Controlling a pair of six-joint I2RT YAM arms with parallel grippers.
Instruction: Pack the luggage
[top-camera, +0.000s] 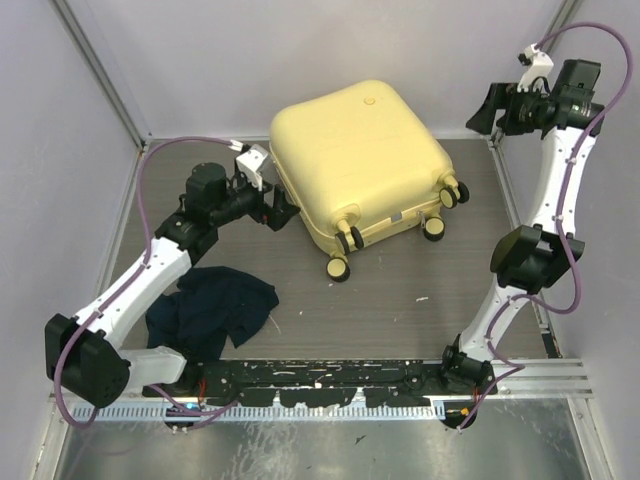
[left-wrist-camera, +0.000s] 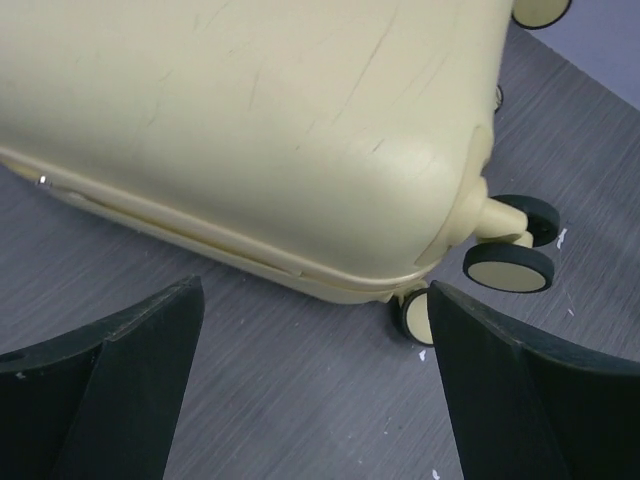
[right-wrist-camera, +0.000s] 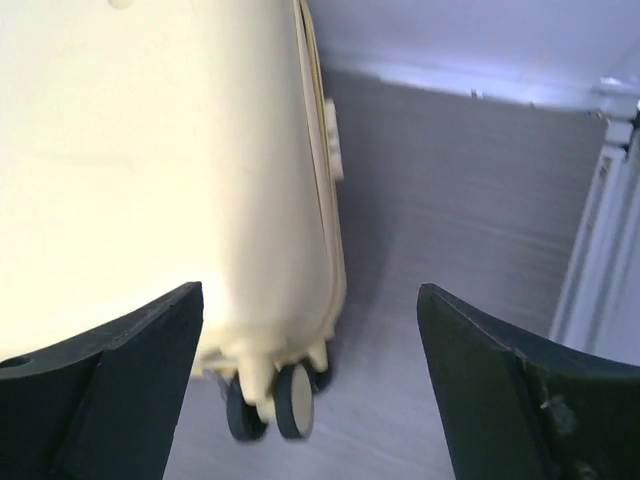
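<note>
The pale-yellow luggage (top-camera: 355, 160) lies shut and flat in the middle of the table, its black wheels toward the front right. It fills the top of the left wrist view (left-wrist-camera: 260, 120) and the left of the right wrist view (right-wrist-camera: 160, 170). My left gripper (top-camera: 283, 208) is open and empty, right against the luggage's left side, high over the table (left-wrist-camera: 315, 385). My right gripper (top-camera: 482, 112) is open and empty, raised at the back right, apart from the luggage (right-wrist-camera: 310, 385).
A dark navy garment (top-camera: 215, 310) lies crumpled at the front left, beside my left arm. White walls enclose the table at the left, back and right. A metal rail (top-camera: 330, 375) runs along the near edge.
</note>
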